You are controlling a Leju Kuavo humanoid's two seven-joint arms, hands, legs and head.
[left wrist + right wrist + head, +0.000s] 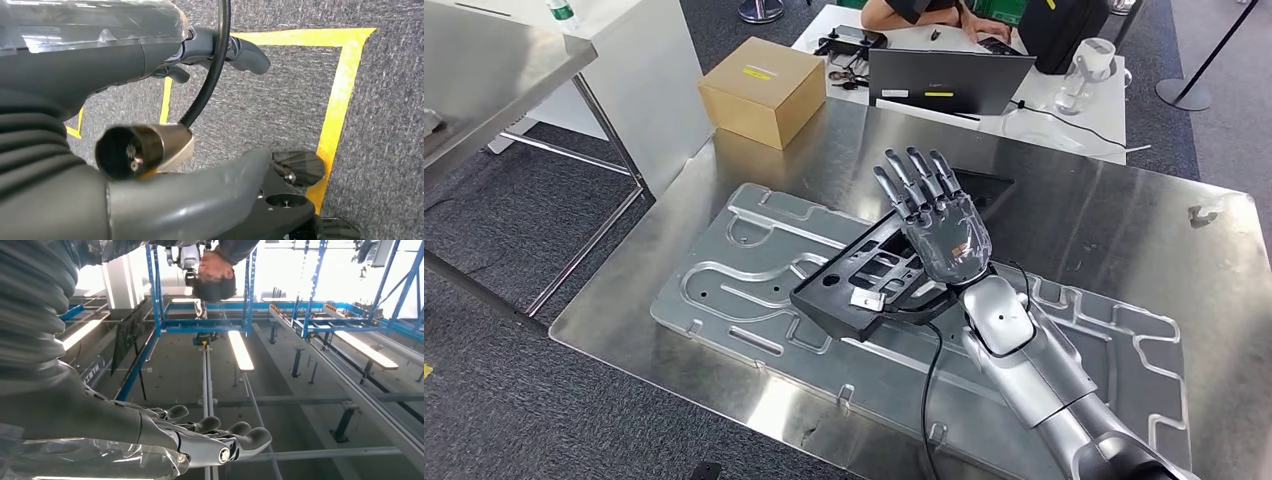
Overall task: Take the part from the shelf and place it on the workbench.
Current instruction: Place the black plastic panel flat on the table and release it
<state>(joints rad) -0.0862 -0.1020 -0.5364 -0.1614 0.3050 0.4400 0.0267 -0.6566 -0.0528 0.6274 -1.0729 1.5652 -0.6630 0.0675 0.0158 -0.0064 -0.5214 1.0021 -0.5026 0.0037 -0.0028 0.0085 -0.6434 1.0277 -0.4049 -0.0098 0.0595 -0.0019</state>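
The black frame-shaped part (864,285) lies flat on a large embossed metal plate (744,290) on the steel workbench (1104,220). My right hand (939,225) hovers over the part's far right end, fingers stretched out straight and apart, holding nothing; whether it touches the part I cannot tell. In the right wrist view the same hand (210,440) shows extended fingers against the ceiling. My left hand (210,125) hangs over the grey carpet, with its thumb (200,200) and fingers (247,54) apart and a black cable with a metal connector hanging between them.
A cardboard box (762,88) stands at the workbench's far left corner. Behind it, a person (924,12) sits at a white table with a laptop (949,80). A metal shelf (484,70) stands at the left. Yellow tape (340,100) marks the floor.
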